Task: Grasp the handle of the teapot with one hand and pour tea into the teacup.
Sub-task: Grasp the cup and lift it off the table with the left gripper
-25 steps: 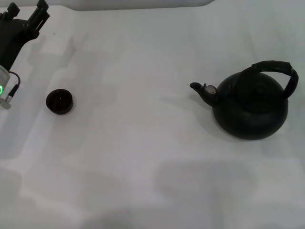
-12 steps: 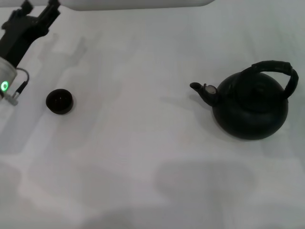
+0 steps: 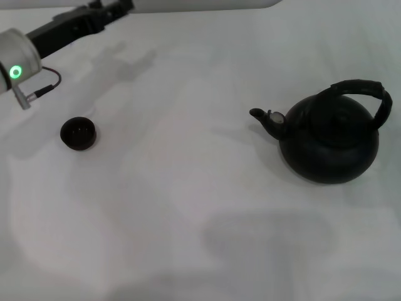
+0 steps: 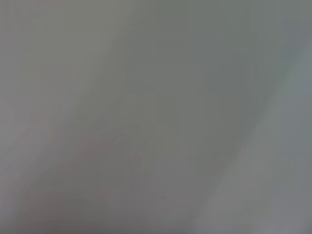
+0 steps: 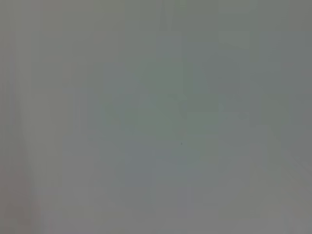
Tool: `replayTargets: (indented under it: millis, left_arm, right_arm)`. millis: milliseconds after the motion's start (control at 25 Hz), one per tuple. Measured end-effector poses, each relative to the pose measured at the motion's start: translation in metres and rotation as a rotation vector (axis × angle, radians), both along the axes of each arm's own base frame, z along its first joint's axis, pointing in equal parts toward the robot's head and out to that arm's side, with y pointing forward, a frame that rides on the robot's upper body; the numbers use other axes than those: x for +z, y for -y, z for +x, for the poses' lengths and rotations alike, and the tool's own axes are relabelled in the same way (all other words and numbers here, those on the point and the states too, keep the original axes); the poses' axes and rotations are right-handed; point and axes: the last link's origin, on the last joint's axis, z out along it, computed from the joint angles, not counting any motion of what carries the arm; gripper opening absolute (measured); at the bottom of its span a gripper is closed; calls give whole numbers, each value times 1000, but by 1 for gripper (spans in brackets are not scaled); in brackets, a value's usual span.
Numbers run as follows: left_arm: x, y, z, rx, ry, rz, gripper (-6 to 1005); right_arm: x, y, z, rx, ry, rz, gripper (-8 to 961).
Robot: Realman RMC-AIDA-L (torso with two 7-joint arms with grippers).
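Well apart: teapot (image 3: pixel 330 139), teacup (image 3: pixel 78 133).

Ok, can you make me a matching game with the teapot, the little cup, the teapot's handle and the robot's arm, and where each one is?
Things:
1. teapot
2. teacup
3. handle
4. left gripper

Places:
A. arching over the pot's top
B. at the far left edge of the table, up by the back
C. on the table's right side, spout pointing left
D. on the table's left side, standing alone

Pairs: 1-C, 2-D, 3-A, 4-B
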Motion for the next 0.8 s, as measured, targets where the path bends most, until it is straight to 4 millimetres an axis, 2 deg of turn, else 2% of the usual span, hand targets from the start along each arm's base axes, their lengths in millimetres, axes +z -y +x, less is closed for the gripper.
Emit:
replayTargets:
  millis: [160,360,680,800]
  left_arm:
    - [3,-10,17,-10,-103,-131,862]
    - [12,-16,27,15,-244,-197,864]
    - [34,-8,36,89,-398,-307,869]
    - [36,-3,36,112,-477,-343,870]
  right_arm:
    - [0,0,0,1,0,0,875]
    - [0,-1,-1,2,1,0,875]
    - [0,-3,0,-1,2,-4,875]
    - [0,-3,0,0,6,-4,875]
